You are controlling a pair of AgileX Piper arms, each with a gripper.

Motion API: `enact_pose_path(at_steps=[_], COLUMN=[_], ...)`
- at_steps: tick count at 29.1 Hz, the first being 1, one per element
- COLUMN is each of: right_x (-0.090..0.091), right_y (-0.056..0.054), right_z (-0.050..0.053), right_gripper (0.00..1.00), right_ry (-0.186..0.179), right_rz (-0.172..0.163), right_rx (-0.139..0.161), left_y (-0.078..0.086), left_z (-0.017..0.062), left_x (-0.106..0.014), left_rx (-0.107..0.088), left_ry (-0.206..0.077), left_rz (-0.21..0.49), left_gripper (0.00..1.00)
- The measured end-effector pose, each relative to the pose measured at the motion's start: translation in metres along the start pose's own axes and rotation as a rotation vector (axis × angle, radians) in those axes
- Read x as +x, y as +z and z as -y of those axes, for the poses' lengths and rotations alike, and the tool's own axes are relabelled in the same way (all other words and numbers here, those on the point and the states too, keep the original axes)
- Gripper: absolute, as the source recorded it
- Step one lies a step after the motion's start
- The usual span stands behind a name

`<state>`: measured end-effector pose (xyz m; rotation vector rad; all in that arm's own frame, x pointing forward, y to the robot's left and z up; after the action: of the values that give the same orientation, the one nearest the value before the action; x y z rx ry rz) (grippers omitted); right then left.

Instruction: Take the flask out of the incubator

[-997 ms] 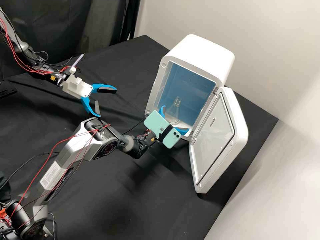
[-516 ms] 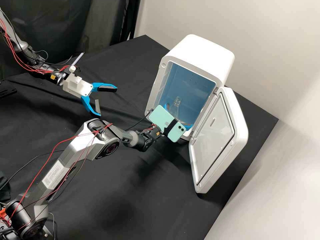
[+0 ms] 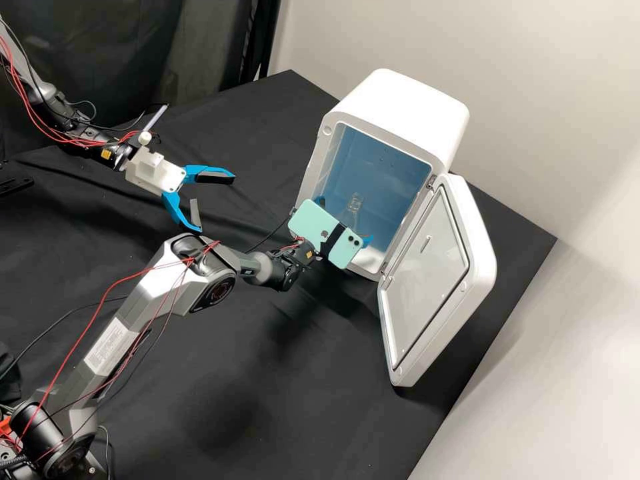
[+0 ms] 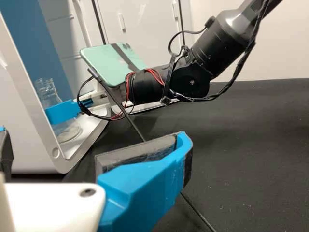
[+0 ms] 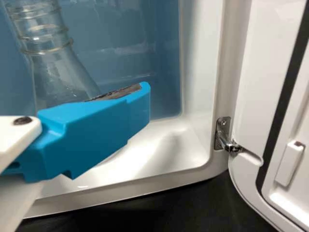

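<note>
The right gripper (image 3: pixel 345 219) spreads wide inside the white, blue-lined box incubator (image 3: pixel 400 107), its fingers either side of the clear glass conical flask (image 5: pixel 53 63), which stands upright on the chamber floor; contact I cannot tell. The white hinged door (image 3: pixel 433 267) hangs open at 4 o'clock of the mouth, and at 9 o'clock the left gripper (image 3: pixel 212 200) hangs wide and empty above the black bench (image 3: pixel 267 373)
</note>
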<state>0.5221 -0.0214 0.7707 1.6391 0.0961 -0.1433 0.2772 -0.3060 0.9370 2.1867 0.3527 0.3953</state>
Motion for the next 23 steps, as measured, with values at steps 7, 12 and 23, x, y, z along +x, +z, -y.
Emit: enact_pose_path(at_steps=[7,12,23], right_x=[0.004,0.008,0.014], right_y=[-0.002,0.001,0.006], right_z=[-0.003,0.000,0.004], right_gripper=[1.00,1.00,1.00], right_ry=[0.011,0.000,-0.018], right_rz=[-0.013,0.004,0.019], right_rx=[-0.003,-0.005,-0.019], left_y=[0.000,0.000,0.000], left_z=[0.0000,0.0000,0.0000], left_x=[0.000,0.000,0.000], left_rx=[0.000,0.000,0.000], left_ry=[0.000,0.000,0.000], left_rz=[0.000,0.000,0.000], left_gripper=[1.00,1.00,1.00])
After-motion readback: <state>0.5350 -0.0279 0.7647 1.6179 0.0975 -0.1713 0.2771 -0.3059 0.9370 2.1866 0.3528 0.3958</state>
